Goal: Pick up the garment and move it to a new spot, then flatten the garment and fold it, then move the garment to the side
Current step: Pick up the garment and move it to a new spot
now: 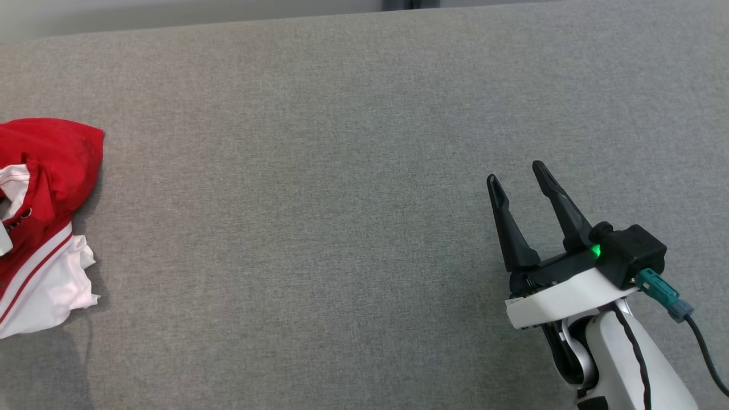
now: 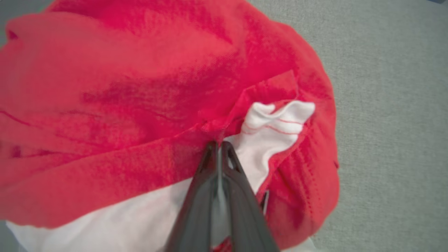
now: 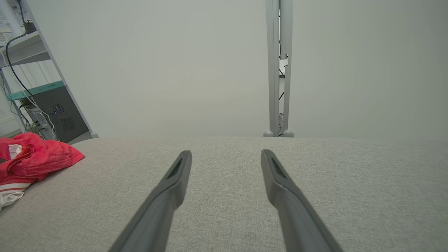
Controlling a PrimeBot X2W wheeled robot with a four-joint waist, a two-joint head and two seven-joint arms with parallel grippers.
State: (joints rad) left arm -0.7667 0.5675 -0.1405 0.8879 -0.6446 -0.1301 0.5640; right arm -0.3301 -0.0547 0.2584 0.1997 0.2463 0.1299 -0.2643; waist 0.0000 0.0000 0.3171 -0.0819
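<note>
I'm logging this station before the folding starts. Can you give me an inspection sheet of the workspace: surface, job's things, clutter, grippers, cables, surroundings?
Surface: grey woven tabletop, flat.
Job's things: red and white garment, crumpled, at the robot's far left.
Clutter: nothing seen.
Grippers: left gripper shut, tips apparently pinching a red-and-white fold of the garment; right gripper open above the tabletop, holding nothing.
Cables: dark cable running from a teal connector at the right wrist.
Surroundings: pale wall, metal post, equipment rack beyond the table.
</note>
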